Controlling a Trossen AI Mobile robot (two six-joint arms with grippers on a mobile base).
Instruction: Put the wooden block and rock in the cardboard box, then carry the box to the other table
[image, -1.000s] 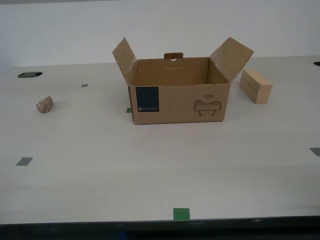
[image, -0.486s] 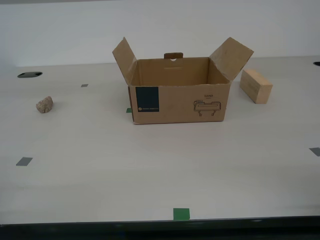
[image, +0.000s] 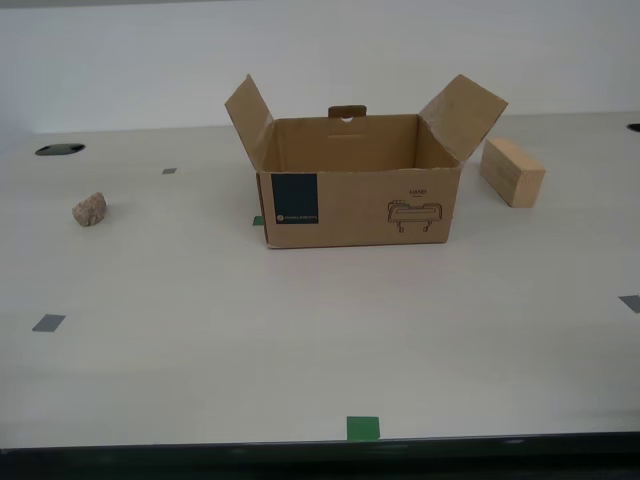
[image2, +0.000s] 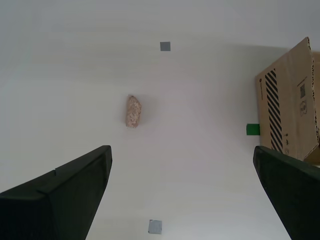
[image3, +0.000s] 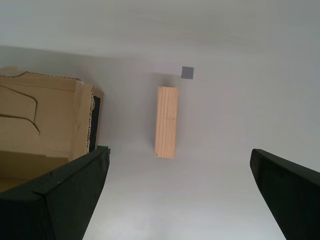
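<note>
Exterior view shows no change against the two earlier pictures: the cardboard box stands in the same place with its flaps up, the rock lies well apart from it toward the exterior view's left, and the wooden block lies near the box toward the exterior view's right. I judge from this that the task has not really begun, since both things are outside the box and neither arm appears in this view. My second gripper hangs high over the table with its jaws wide and nothing between them; the rock lies ahead of the fingertips, nearer to one finger than to the other. My first gripper is also spread wide and empty, and the wooden block lies ahead of its gap, with a flap of the box just beside one finger. I count one box, one rock, one block and two grippers. The other table I cannot see in any view.
</note>
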